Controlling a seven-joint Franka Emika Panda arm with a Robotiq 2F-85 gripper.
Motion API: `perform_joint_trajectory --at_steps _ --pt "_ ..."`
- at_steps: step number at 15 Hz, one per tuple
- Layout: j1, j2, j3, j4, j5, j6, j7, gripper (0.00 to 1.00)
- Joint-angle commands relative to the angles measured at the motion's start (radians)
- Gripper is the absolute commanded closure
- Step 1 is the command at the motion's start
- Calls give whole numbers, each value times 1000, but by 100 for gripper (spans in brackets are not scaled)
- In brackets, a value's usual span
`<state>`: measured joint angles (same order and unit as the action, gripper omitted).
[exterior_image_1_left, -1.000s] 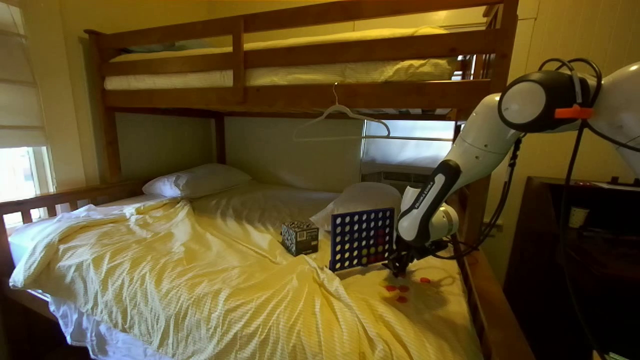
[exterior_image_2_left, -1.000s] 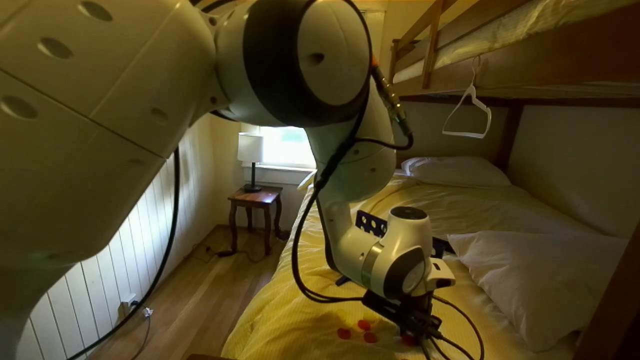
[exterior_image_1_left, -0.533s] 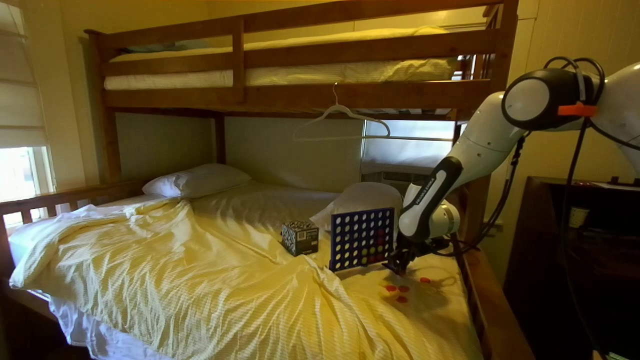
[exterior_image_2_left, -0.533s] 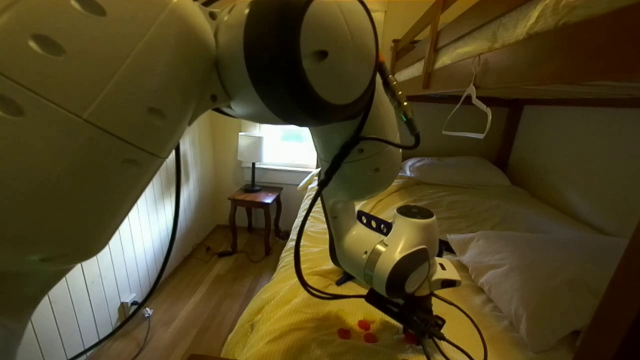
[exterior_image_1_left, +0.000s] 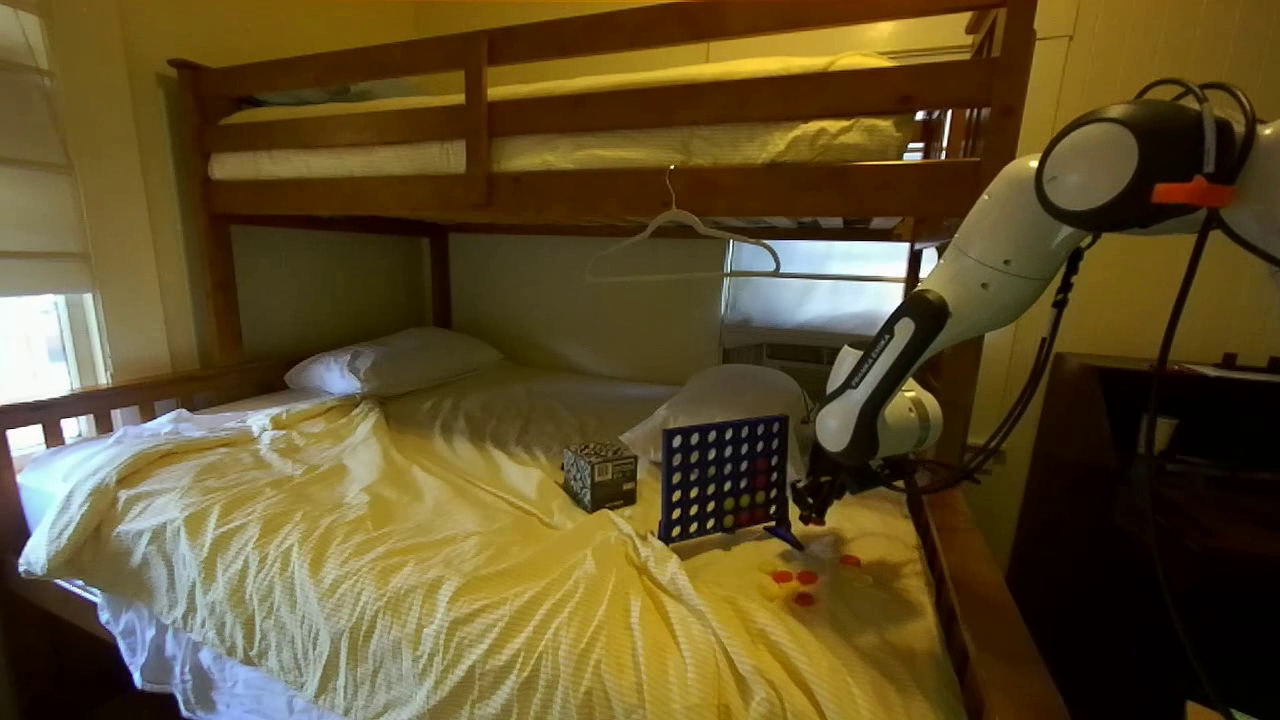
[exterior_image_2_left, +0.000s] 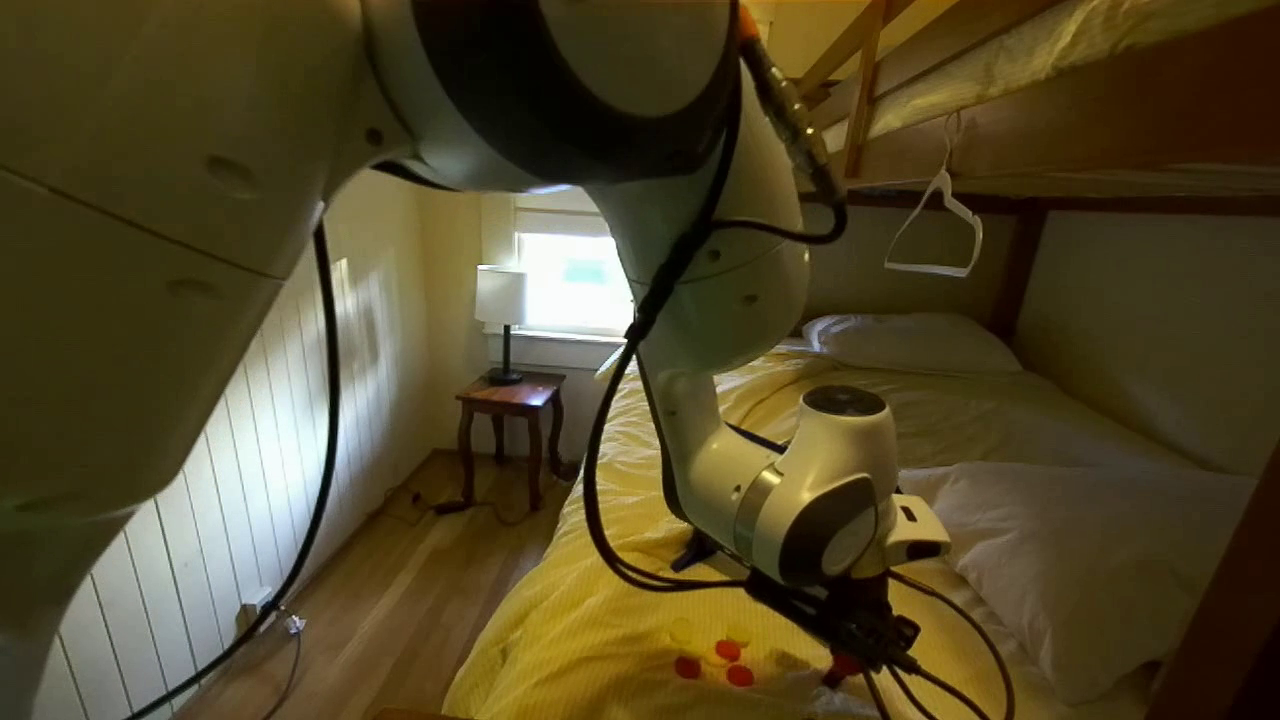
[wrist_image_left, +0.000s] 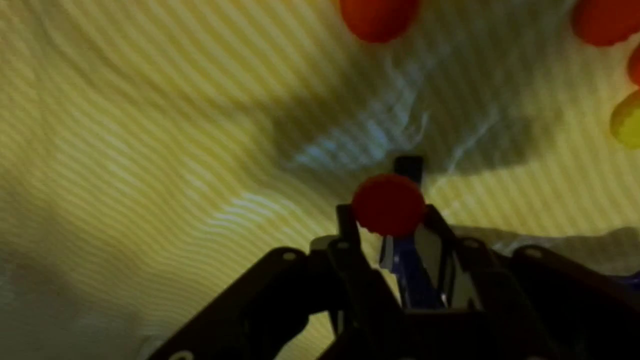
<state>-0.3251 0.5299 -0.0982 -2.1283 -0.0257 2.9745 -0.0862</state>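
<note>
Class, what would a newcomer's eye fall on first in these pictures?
Probably the white robot arm, bent over the bed in both exterior views. Next comes the red disc gripped by the end effector in the wrist view. The blue grid also stands out, upright on the bed.

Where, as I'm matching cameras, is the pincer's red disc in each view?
In an exterior view: held disc, right of the blue grid.
In an exterior view: held disc, low, right of centre.
Wrist view: held disc, just right of centre.
Shared landmark: loose red discs on yellow bedding.
</note>
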Motion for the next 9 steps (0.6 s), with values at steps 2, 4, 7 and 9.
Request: perform_joint_trajectory --at_steps 2,4,7,9 --pt "29 -117 -53 -132 -3 84 -3 91" --pt "20 -154 -50 -169 3 116 -9 91" --pt "-5 -205 -18 -224 19 195 -16 91" --pt "-30 -229 15 -253 15 257 -13 91"
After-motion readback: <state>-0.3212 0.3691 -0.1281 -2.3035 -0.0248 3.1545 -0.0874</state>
